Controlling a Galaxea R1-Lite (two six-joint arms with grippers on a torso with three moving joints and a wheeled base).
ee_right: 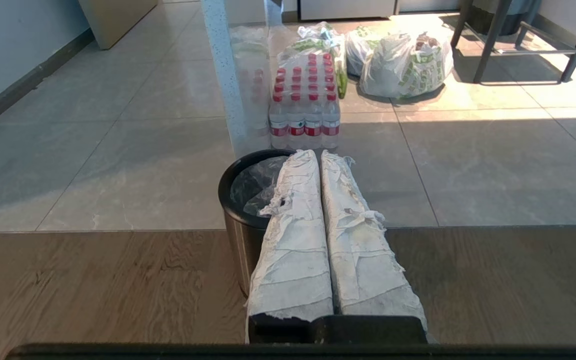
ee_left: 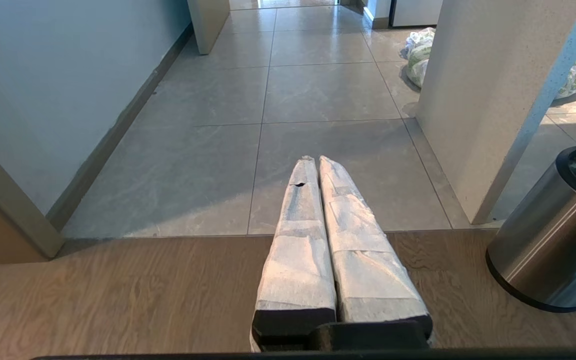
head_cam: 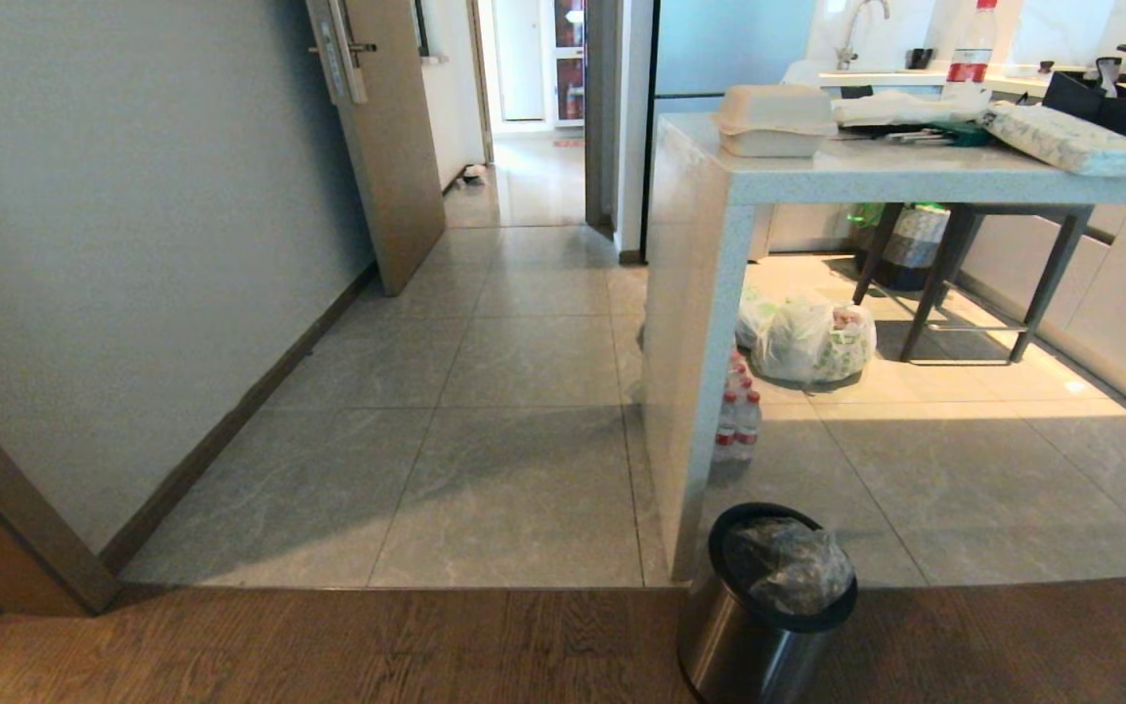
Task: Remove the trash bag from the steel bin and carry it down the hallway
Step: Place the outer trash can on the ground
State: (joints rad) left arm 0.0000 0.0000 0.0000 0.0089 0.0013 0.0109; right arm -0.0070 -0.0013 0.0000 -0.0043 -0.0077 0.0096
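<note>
The steel bin [head_cam: 758, 626] loses its base below the head view, hiding most of the trash bag [head_cam: 786, 565].

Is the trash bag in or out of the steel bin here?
In: the trash bag sits crumpled inside the upright steel bin, below its black rim.

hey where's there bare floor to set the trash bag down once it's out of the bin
Bare tiles stretch between the grey wall and the counter's side panel, up to the open door. Wood floor left of the steel bin is bare too. Under the counter it's crowded: water bottles, shopping bags.
</note>
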